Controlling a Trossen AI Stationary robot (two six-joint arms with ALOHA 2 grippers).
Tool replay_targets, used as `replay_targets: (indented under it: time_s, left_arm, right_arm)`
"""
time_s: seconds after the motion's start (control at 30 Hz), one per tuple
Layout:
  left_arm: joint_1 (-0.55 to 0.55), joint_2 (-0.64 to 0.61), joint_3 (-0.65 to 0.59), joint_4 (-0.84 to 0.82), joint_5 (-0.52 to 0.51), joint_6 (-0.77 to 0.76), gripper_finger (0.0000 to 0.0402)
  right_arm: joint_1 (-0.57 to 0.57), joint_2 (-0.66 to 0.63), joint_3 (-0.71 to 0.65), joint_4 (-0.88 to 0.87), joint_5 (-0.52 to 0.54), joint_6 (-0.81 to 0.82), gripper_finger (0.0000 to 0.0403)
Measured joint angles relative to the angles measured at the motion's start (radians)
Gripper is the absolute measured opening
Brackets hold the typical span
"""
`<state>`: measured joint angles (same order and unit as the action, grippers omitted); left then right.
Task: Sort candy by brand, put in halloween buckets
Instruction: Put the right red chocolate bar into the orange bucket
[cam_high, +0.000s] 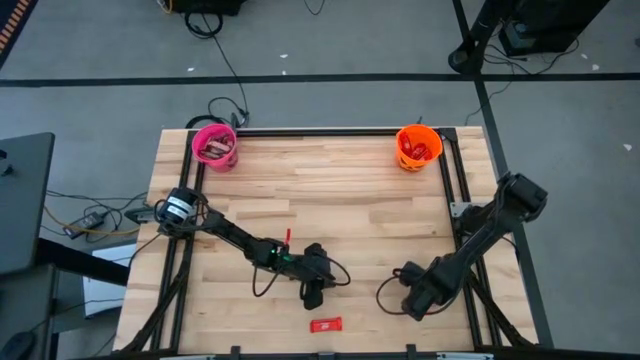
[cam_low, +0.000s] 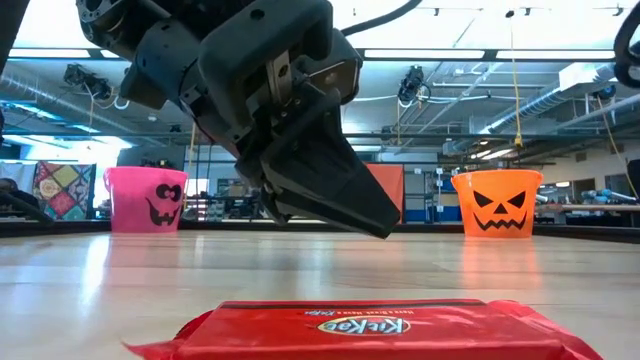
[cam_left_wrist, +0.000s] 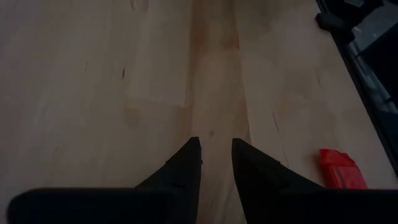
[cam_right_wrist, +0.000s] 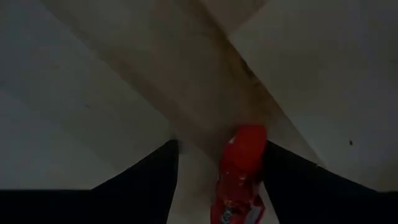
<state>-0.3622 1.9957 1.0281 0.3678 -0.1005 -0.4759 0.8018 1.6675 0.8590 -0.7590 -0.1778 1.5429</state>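
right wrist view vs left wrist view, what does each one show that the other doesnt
Only the right wrist view shows a red candy bar between the right gripper fingers, which stand wide around it. Only the left wrist view shows the left gripper, nothing between its fingers, with another red candy lying off to one side near the table edge. Both share the bare wooden table.

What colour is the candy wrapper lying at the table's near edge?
Bright red, a KitKat bar; the low view shows it best.
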Motion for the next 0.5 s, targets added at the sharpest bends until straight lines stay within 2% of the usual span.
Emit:
replay_targets:
  time_s: [0.17, 0.4, 0.43, 0.5]
  left_arm:
    - [0.000, 0.000, 0.000, 0.002, 0.000, 0.000, 0.0094]
    - [0.000, 0.000, 0.000, 0.008, 0.000, 0.016, 0.0094]
    - [0.000, 0.000, 0.000, 0.015, 0.000, 0.032, 0.0094]
    - [0.000, 0.000, 0.000, 0.038, -0.001, 0.059, 0.0094]
  right_arm:
    - [0.000, 0.024, 0.003, 0.000, 0.006, 0.000, 0.0198]
    - [-0.026, -0.034, 0.018, -0.045, 0.110, -0.001, 0.0069]
    - [-0.038, -0.045, 0.021, -0.046, 0.117, -0.009, 0.0055]
    - [-0.064, -0.060, 0.022, -0.060, 0.112, -0.044, 0.0052]
